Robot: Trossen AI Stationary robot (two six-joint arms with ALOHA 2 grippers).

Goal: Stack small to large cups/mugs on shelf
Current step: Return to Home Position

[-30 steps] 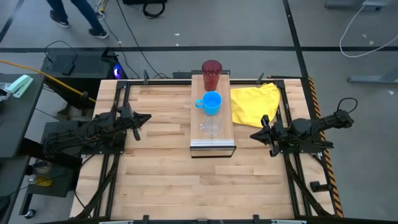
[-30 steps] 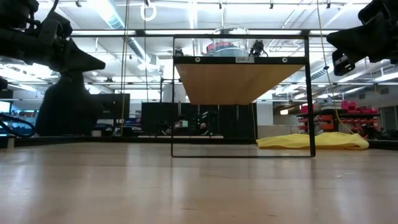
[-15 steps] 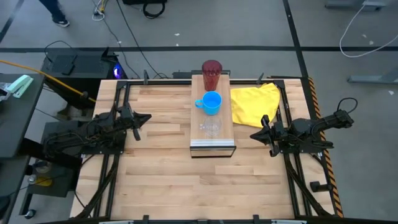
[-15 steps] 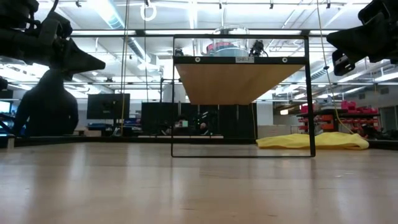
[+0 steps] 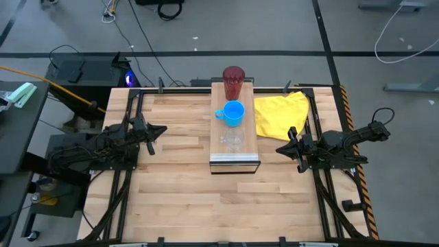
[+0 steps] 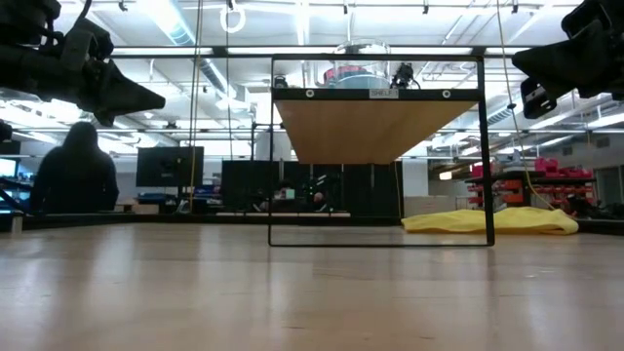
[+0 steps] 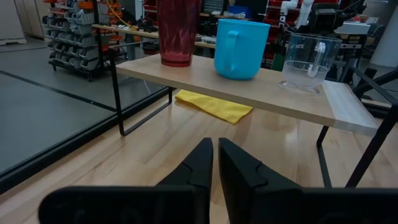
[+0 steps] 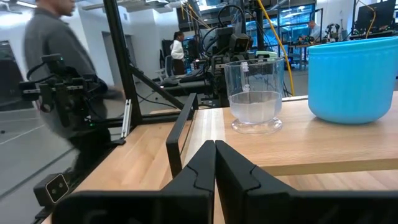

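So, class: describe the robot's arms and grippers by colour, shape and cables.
The left arm and right arm are black, jointed links. The left gripper and right gripper each carry two matte black fingers tapering to wedge tips. A black cable loops off the right arm. No markings show.

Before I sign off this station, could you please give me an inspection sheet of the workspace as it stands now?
Surface: wooden table, carrying the shelf and a cloth.
Job's things: glass cup, blue mug and red tumbler stand upright in a row on the shelf, small to large, front to back.
Clutter: yellow cloth on the table beside the shelf, on the right arm's side.
Grippers: left gripper shut, empty, off the shelf's left; right gripper shut, empty, off its right.
Cables: yellow cable and black cables on the floor beyond the table.
Surroundings: a person in the room behind.
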